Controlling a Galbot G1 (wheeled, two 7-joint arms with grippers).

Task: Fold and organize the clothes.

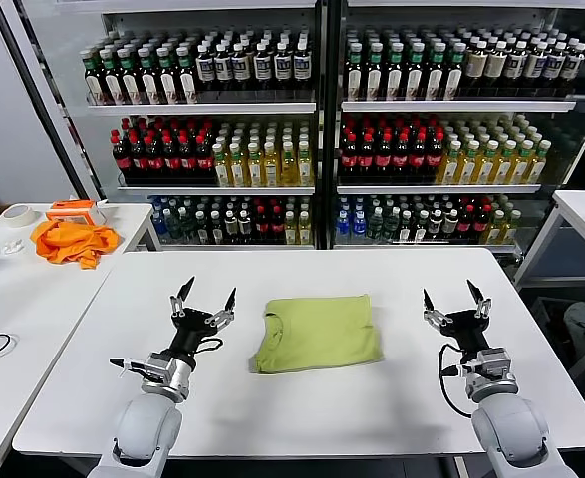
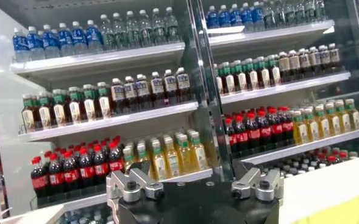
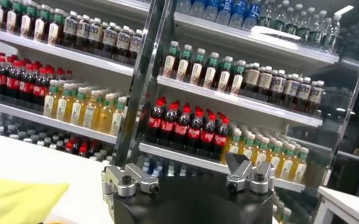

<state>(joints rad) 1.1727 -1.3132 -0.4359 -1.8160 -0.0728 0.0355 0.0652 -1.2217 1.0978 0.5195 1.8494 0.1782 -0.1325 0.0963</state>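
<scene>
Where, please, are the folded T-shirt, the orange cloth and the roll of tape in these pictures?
T-shirt (image 1: 317,334), head view, middle of the folded yellow-green fabric.
Orange cloth (image 1: 71,242), head view, middle of the crumpled heap on the side table.
Roll of tape (image 1: 17,215), head view, front rim of the ring.

Centre: we see the folded T-shirt (image 1: 318,333) lying flat on the table (image 1: 302,413).
Flanks: the left gripper (image 1: 205,295) sits left of it, the right gripper (image 1: 449,291) right of it, both apart from it.
Behind: bottle shelves (image 1: 312,108).
Far left: a side table (image 1: 33,299) bearing a crumpled cloth (image 1: 71,241).
</scene>
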